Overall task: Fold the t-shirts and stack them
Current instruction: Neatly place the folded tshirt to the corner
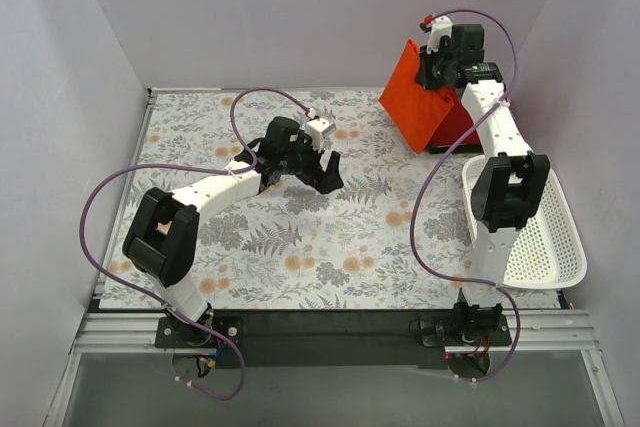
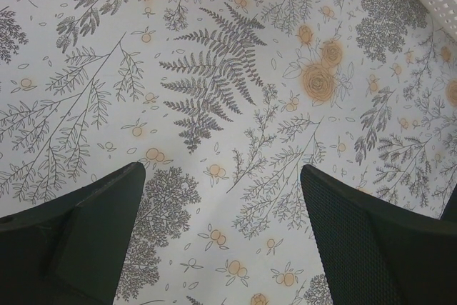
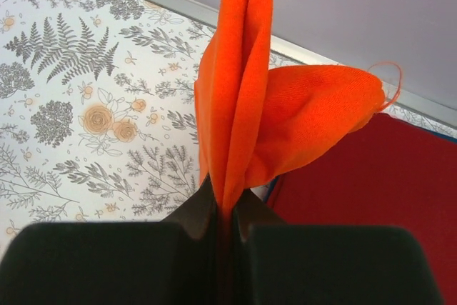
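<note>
R gripper (image 3: pixel 227 208) is pinched tight on the top edge of the orange-red t-shirt (image 3: pixel 243 105), jaws closed w/ only cloth between them. The shirt hangs straight down from the fingers, so its long axis is vertical, not flat. It dangles at the far right corner of the table, over the left edge of the crimson t-shirt (image 3: pixel 371 191), which lies flat there. From the top view the orange hem looks to touch or just clear the crimson one; can't tell which.

L gripper (image 2: pixel 221 171) is spread wide, holding nothing, and hovers over the floral cloth (image 1: pixel 250 237) around mid-table, well apart from both shirts. The white basket (image 1: pixel 540 237) sits at the right edge, nearer the arm bases.

Key relation: the stack spot lies below the R fingers and a bit to their right, so R arm is far nearer. Probably the next move is lowering and draping the orange shirt rightward onto the crimson one. Risk: it lands bunched, since only one edge is held.
</note>
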Available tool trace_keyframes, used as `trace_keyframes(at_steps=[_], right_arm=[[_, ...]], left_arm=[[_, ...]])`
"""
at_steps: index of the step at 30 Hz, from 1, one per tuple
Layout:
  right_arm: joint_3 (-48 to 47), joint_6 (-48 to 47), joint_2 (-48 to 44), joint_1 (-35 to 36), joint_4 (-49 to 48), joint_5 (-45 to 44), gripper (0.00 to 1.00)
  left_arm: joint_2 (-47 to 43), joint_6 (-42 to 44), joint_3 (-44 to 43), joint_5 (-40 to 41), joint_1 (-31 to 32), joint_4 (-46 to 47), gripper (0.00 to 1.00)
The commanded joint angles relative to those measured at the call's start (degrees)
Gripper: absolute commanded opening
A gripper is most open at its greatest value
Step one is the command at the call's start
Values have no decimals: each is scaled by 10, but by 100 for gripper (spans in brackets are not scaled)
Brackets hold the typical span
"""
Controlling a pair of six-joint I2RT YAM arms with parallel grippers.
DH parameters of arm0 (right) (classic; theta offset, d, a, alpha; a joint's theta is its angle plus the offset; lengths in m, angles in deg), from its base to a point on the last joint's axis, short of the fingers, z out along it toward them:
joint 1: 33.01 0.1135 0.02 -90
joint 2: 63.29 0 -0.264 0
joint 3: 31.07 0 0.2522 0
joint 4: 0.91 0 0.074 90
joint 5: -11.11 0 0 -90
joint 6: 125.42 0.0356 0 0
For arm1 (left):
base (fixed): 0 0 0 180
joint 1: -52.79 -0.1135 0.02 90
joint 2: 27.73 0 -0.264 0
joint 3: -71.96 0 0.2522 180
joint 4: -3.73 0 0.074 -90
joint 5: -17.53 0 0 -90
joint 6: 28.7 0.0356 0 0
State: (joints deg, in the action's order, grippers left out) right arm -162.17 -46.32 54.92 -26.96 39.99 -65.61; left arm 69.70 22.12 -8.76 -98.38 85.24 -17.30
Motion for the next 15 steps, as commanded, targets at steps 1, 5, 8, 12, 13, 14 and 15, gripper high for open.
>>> trace_keyframes(at_steps=[1, 5, 8, 12, 13, 14, 15], right_arm=[[-31, 1, -53, -22, -5, 17, 1], [-25, -4, -55, -42, 2, 22, 1], [-24, -2, -50, -54, 4, 27, 1], [-44, 15, -43, -75, 11, 46, 1], [-53, 24, -42, -76, 13, 50, 1], [-57, 30, -41, -76, 16, 57, 1], [-60, 36, -41, -75, 17, 59, 1]], left_arm=[[-17, -2, -8, 0, 1, 12, 91], [-10, 1, -14, -5, 1, 10, 91], [-9, 2, -15, -6, 1, 9, 91], [-6, 2, -15, -12, 0, 7, 91], [-5, 2, -13, -12, 1, 6, 91], [-5, 2, -14, -13, 1, 7, 91], [-5, 3, -14, -14, 1, 7, 91]])
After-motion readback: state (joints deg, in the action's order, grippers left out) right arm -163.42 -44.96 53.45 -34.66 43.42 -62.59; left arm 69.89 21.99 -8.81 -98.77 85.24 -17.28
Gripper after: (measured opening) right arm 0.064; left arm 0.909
